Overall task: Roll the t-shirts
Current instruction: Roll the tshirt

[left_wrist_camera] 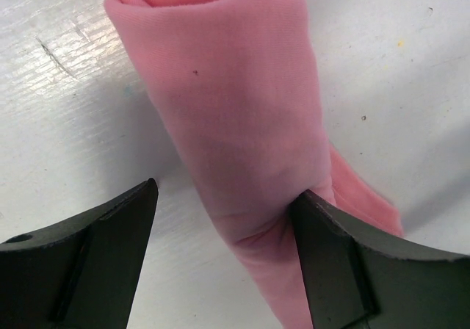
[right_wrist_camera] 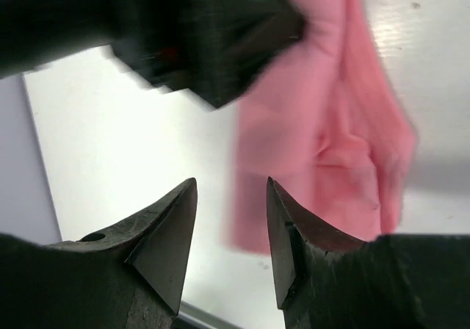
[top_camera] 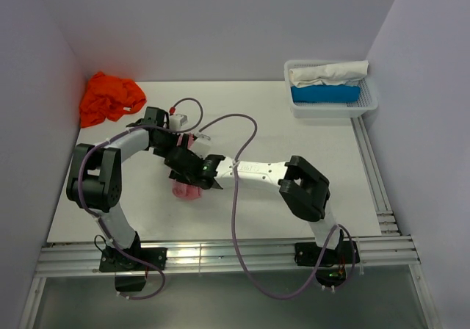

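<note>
Far left, the pale grey wall [top_camera: 37, 87] comes down to the white table [top_camera: 308, 138], and there in the back corner sits the orange t-shirt [top_camera: 109, 100], crumpled in a heap, well apart from both arms. Moving in, the left gripper [left_wrist_camera: 224, 197] points down at the table's left-centre, fingers spread wide astride the pink t-shirt [left_wrist_camera: 235, 109], which lies as a loose roll on the lightly scuffed tabletop. The finger [left_wrist_camera: 345, 263] on the right of the wrist view touches the roll's edge; the other stands off it, with table showing between. Just beside it, the right gripper [right_wrist_camera: 231, 189] reaches in from the right, low by the same pink cloth, its fingers a narrow gap apart with table and pink cloth showing between them. On to the back right corner: a white mesh basket [top_camera: 334, 111] near the wall, holding a white folded cloth [top_camera: 327, 73] and a blue cloth [top_camera: 324, 94]. Aluminium rails [top_camera: 371, 175] run along the right side and the near edge.
</note>
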`<state>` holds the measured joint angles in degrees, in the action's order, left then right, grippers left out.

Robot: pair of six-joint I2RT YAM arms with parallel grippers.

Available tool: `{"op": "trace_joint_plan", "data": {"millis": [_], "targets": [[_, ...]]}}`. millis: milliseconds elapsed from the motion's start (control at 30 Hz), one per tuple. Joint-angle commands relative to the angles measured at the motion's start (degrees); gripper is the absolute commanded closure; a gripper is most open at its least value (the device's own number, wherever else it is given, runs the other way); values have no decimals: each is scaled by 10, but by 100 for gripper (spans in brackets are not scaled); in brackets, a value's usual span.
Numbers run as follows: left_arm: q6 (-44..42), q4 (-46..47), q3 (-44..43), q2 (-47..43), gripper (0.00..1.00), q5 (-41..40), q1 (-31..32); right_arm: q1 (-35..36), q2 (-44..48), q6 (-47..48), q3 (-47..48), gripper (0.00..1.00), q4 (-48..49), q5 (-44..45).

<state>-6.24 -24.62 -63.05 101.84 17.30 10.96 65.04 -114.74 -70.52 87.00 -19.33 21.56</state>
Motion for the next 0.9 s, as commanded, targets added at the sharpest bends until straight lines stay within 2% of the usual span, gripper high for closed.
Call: {"op": "trace_joint_plan", "data": {"millis": [0,133,367,867], "targets": [[-5,18,-8,7,21,-52,5,16,-26,25,80,50,-141,88],[-5,17,-9,8,21,-53,7,28,-52,37,144,50,-182,112],[-4,14,-13,10,21,-54,12,35,-81,73,159,49,-151,105],[-4,-16,-40,13,20,-18,13,33,-174,60,205,45,-220,73]]}}
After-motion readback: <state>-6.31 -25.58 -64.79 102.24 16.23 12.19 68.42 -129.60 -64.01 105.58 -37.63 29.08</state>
